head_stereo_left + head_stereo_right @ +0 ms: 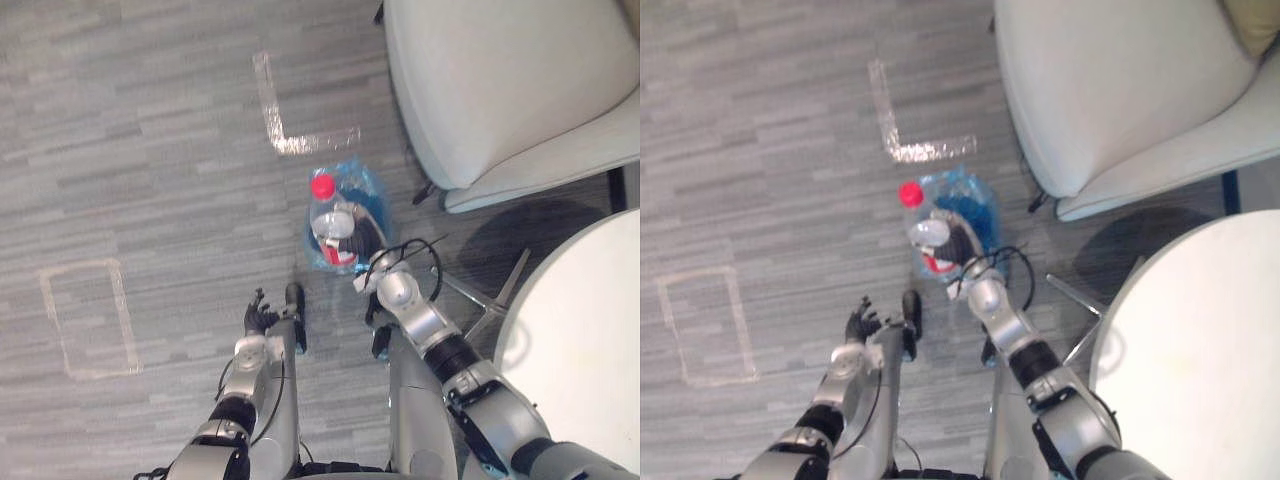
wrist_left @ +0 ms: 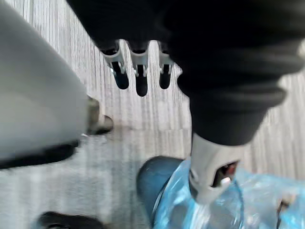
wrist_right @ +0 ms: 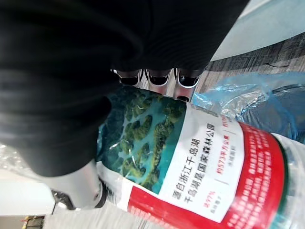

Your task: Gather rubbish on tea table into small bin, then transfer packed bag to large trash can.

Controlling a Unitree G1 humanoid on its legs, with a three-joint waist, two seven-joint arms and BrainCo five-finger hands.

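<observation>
A clear plastic bottle (image 1: 328, 212) with a red cap (image 1: 910, 194) and a red-and-green label (image 3: 190, 167) lies tilted over the small bin lined with a blue bag (image 1: 372, 195) on the floor. My right hand (image 1: 365, 238) is shut on the bottle's body, fingers (image 3: 157, 78) over one side and the thumb under the other. The blue bag (image 3: 257, 100) shows just past the bottle. My left hand (image 1: 262, 318) hangs low over the floor to the left of the bin, fingers (image 2: 140, 76) straight and holding nothing.
A pale armchair (image 1: 500, 90) stands further back, to the right of the bin. A white round table (image 1: 580, 350) fills the lower right. Pale tape marks (image 1: 285, 130) lie on the grey floor, with a taped rectangle (image 1: 90, 320) at the left.
</observation>
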